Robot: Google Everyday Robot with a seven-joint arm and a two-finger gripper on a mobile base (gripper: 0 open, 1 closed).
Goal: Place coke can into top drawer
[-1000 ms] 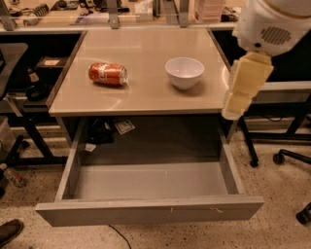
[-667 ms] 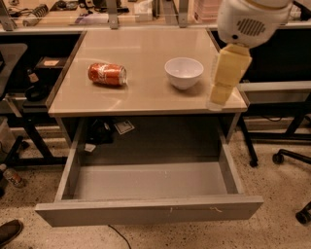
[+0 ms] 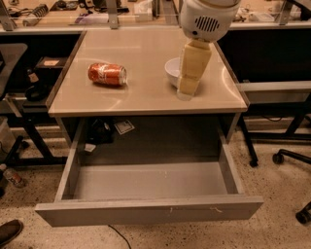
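The coke can (image 3: 107, 74) lies on its side on the left part of the beige tabletop (image 3: 141, 97). The top drawer (image 3: 150, 187) is pulled fully open below the table, and its grey inside is bare but for a black item and white cards at the back left. My arm reaches down from the top of the view, and the gripper (image 3: 187, 90) hangs over the table's right part, right of the can and apart from it. It hides much of the white bowl (image 3: 172, 71).
Office chair legs and casters (image 3: 279, 155) stand on the floor at the right. A black frame and clutter (image 3: 29, 92) sit left of the table. A shoe tip (image 3: 9, 232) is at the bottom left. Cluttered benches (image 3: 58, 9) run along the back.
The arm has swung left, from beyond the table's right edge to over the tabletop in front of the bowl. The can and drawer have not moved.
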